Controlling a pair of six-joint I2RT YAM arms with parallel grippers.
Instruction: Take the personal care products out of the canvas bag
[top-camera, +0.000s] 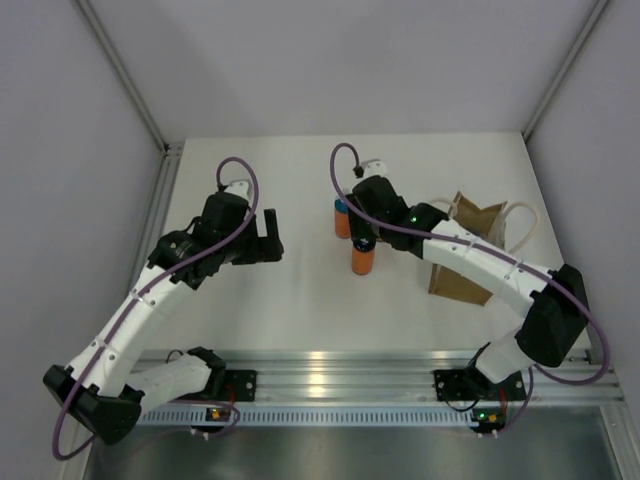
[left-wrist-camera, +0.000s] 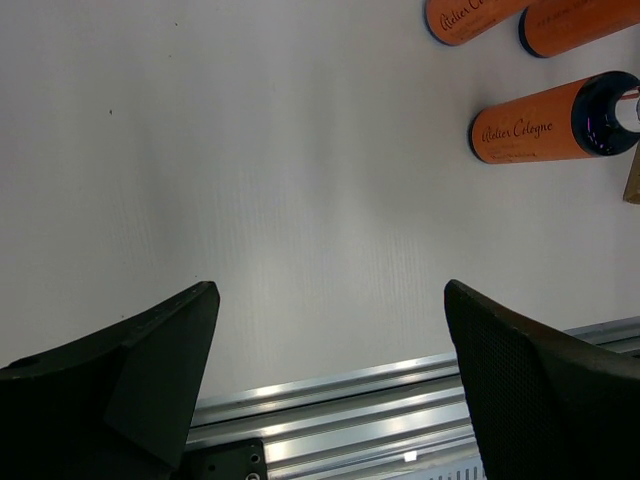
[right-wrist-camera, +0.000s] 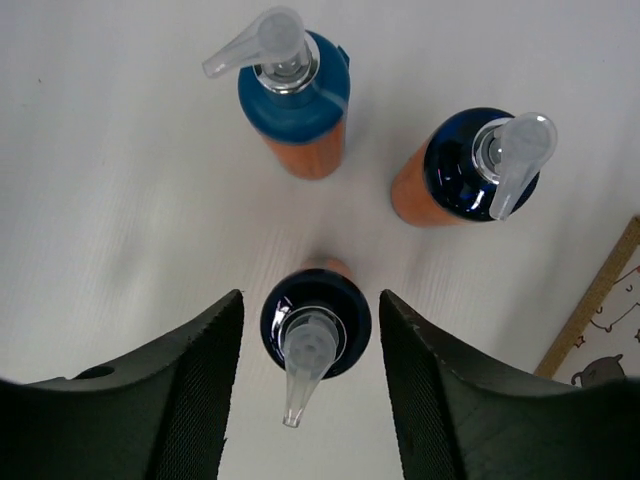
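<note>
Three orange bottles with clear pump tops stand upright on the white table. In the right wrist view, a dark-capped bottle (right-wrist-camera: 315, 318) stands between my right gripper's (right-wrist-camera: 310, 300) open jaws, with gaps on both sides. A blue-capped bottle (right-wrist-camera: 295, 100) and another dark-capped bottle (right-wrist-camera: 470, 170) stand beyond it. From above I see two of the bottles (top-camera: 342, 220) (top-camera: 363, 260) by the right gripper (top-camera: 362, 238). The tan canvas bag (top-camera: 468, 252) sits just to its right. My left gripper (top-camera: 268, 238) is open and empty, left of the bottles (left-wrist-camera: 520, 128). The yellow and the clear bottles are not in view.
An aluminium rail (top-camera: 330, 370) runs along the table's near edge and also shows in the left wrist view (left-wrist-camera: 350, 400). Grey walls enclose the table on the left, right and back. The bag's patterned lining edge (right-wrist-camera: 605, 320) shows at the right of the right wrist view.
</note>
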